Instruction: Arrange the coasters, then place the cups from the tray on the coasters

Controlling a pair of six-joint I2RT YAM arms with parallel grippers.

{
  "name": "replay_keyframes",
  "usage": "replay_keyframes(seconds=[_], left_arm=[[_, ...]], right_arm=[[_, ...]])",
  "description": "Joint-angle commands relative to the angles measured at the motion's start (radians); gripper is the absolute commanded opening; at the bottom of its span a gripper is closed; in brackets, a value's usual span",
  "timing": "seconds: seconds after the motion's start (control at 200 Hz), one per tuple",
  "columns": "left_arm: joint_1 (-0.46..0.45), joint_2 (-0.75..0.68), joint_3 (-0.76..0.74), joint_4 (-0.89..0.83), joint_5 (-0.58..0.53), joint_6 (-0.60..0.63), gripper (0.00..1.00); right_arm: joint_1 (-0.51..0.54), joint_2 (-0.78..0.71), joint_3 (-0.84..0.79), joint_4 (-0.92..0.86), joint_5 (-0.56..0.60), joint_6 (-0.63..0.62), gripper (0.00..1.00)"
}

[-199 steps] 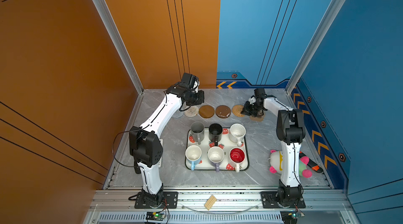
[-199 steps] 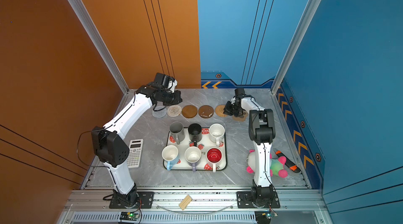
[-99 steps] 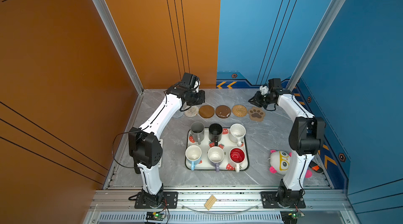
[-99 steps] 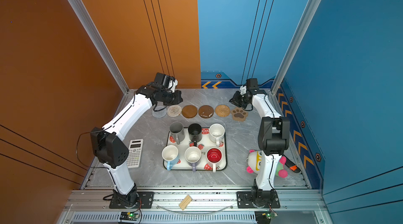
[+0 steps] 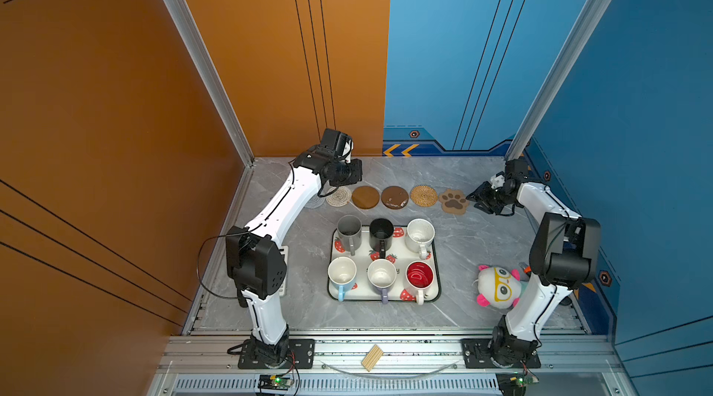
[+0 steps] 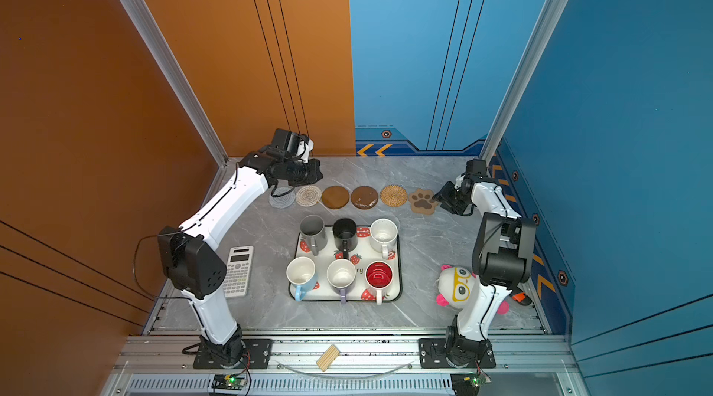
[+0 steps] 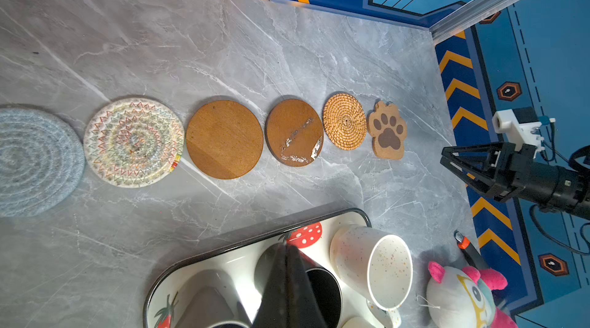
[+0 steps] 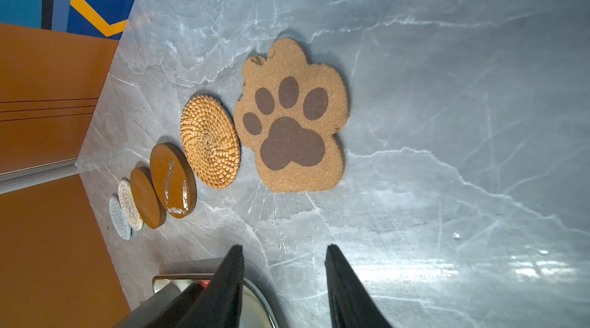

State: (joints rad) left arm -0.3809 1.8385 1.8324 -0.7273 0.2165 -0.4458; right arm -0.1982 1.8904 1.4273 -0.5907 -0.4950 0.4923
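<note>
Cork paw-print coaster [image 8: 290,118] lies flat on the surface [image 8: 447,118]; right gripper [image 8: 284,248], jaws parted and empty, near it; left gripper [image 7: 286,248] closed.

Left gripper [image 7: 285,248] closed, empty, right gripper [image 8: 284,248] with jaws apart, empty, both pointing toward each other

Tray [image 5: 362,293]: six cups [image 5: 419,234] fill it, narrow gaps only. Behind tray: coaster row [image 5: 394,197], bare strip between. Right of tray: open tabletop [image 5: 463,243], then plush toy [image 5: 497,288]. Left of tray: calculator [image 6: 239,270].
</note>
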Motion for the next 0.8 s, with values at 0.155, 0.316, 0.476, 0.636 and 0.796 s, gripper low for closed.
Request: replay_keyframes(seconds=[0.155, 0.316, 0.476, 0.636, 0.796], left_arm=[[-0.001, -0.036, -0.013, 0.002, -0.008, 0.004, 0.20], [-0.001, -0.035, -0.013, 0.003, -0.010, 0.004, 0.33], [-0.001, -0.039, -0.015, 0.008, -0.012, 0.010, 0.44], [0.002, -0.040, -0.023, 0.015, -0.012, 0.009, 0.48], [0.002, -0.037, -0.025, 0.015, -0.006, 0.007, 0.48]], right_arm=[[-0.004, 0.101, 0.027, -0.009, 0.058, -0.021, 0.43], [-0.005, 0.145, 0.048, -0.006, 0.067, -0.017, 0.44], [-0.006, 0.175, 0.060, 0.011, 0.061, -0.009, 0.44], [-0.004, 0.225, 0.084, 0.020, 0.046, 0.001, 0.44], [0.002, 0.261, 0.113, 0.020, 0.044, 0.006, 0.43]])
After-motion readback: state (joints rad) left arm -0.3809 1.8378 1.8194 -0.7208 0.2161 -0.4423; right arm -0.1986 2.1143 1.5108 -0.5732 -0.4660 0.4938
